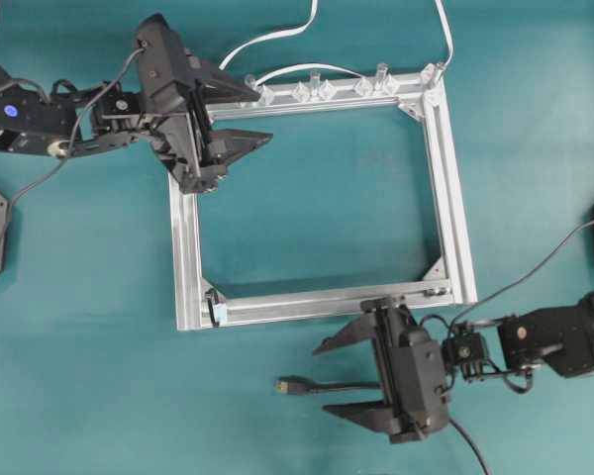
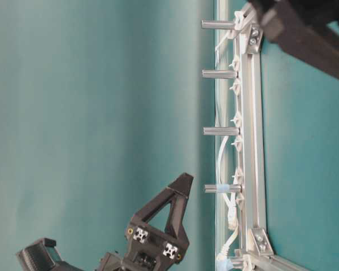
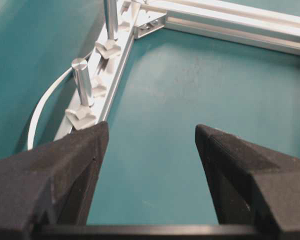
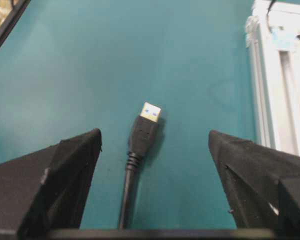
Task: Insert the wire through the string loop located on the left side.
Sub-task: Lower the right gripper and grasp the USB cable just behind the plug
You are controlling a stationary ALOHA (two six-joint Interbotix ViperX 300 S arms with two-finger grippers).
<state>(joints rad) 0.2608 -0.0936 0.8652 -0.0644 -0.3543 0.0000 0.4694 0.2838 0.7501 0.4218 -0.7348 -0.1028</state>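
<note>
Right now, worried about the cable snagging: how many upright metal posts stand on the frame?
5, along the frame's far rail: one post near the left end, three mid-rail, one at the right corner.

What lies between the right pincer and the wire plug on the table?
Nothing visible does. The right pincer is open, and the plug of the wire lies on bare table between its fingers, touching neither. The frame stands off to one side.
</note>
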